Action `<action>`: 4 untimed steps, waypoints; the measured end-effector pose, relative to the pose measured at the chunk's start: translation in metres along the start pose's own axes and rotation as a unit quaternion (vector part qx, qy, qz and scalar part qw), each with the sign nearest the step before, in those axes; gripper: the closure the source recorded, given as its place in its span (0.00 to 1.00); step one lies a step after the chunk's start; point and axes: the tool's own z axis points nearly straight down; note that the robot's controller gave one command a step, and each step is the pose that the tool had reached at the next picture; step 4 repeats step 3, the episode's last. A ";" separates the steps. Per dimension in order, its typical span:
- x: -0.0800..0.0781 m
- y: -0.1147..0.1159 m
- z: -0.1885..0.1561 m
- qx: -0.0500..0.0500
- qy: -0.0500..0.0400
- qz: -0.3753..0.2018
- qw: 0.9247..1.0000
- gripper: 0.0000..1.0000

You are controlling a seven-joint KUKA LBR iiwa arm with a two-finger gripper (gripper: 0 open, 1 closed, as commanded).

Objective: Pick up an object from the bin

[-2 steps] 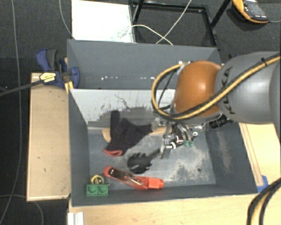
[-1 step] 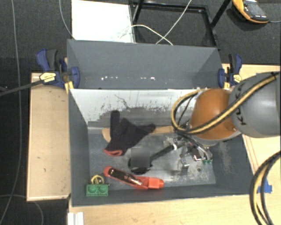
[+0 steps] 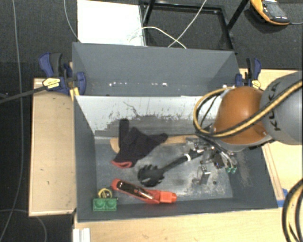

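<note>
The arm (image 3: pixel 286 111) is smooth grey with dark lettering on its side; a rounded, glossy orange cover (image 3: pixel 239 113) caps the wrist, looped by yellow and black cables (image 3: pixel 198 106).

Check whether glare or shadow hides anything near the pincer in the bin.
Camera view: small glare spots sit on the back wall of the bin, none on the floor by the pincer. The pincer hangs over mottled, darker floor, right of the black slotted spoon. The black glove reads as one dark mass, its folds hard to make out.

Dark floor (image 3: pixel 23 28), black metal stand (image 3: pixel 189 7)
</note>
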 end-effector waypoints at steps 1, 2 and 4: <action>-0.036 0.016 0.020 -0.001 0.004 0.029 1.000 0.00; -0.043 -0.013 0.050 0.000 0.001 0.008 1.000 0.00; -0.026 0.016 0.050 -0.001 0.002 0.041 0.999 1.00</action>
